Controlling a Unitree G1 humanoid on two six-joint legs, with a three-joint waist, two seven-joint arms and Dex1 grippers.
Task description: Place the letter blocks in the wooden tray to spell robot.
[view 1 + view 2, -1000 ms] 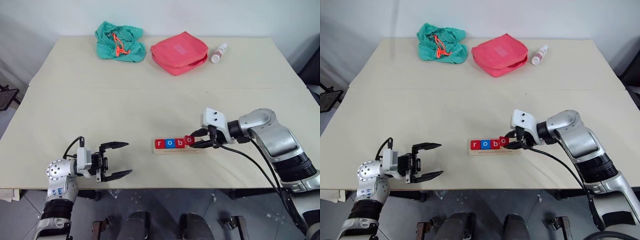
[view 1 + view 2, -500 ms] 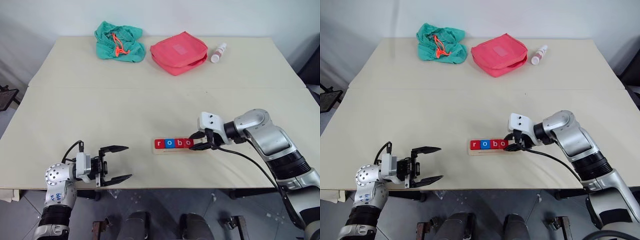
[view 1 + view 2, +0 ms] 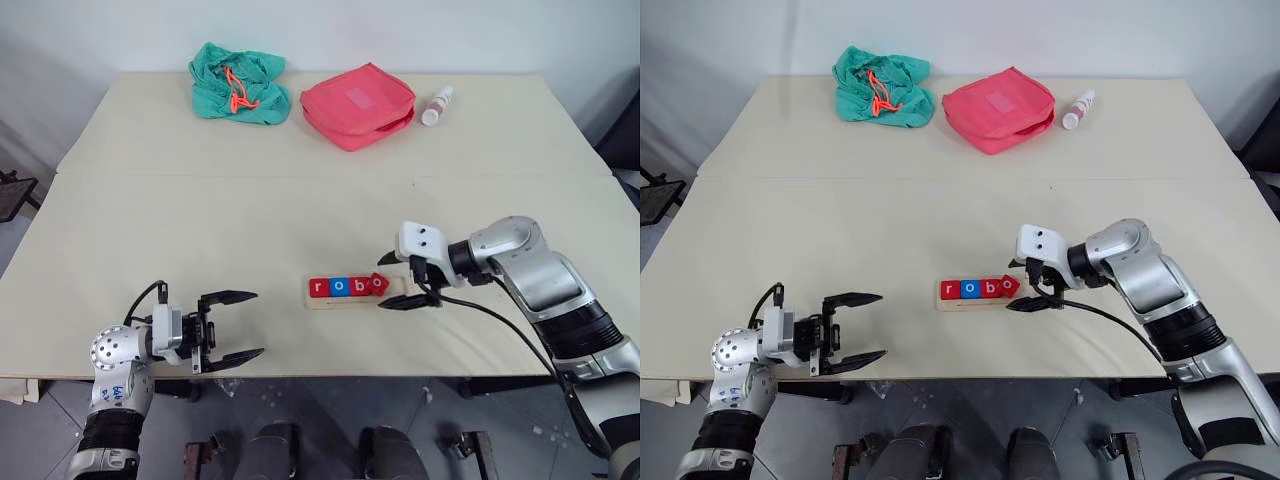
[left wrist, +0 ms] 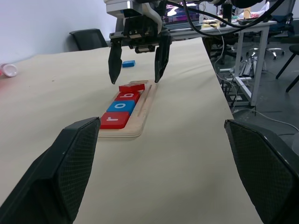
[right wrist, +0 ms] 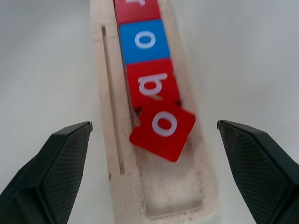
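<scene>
Tray (image 3: pixel 345 298) lies on the table's (image 3: pixel 300 220) near half, a bit right of centre, w/ four blocks in it: red r (image 3: pixel 319 288), blue o (image 3: pixel 339 287), red b (image 3: pixel 357 286) sit square and touching in a row; the fourth, a red o (image 5: pixel 162 123), is skewed, one corner overlapping the b's edge, rest angled across the groove. Tray's right end past it is bare wood. A fifth block, blue (image 4: pixel 128 63), shows in the left wrist view on the table beyond the tray; its letter can't be read. Right gripper (image 3: pixel 403 283) sits at the tray's right end, fingers spread wide either side of the skewed o, clear of it, holding nothing. Left gripper (image 3: pixel 240 325) hovers by the near edge, well left of the tray, pointing toward it, fingers wide apart, empty. Along the far edge, well apart from all this: green cloth bag (image 3: pixel 238 82) w/ orange cord, red pouch (image 3: pixel 358 104), small white bottle (image 3: pixel 437 105) on its side.
</scene>
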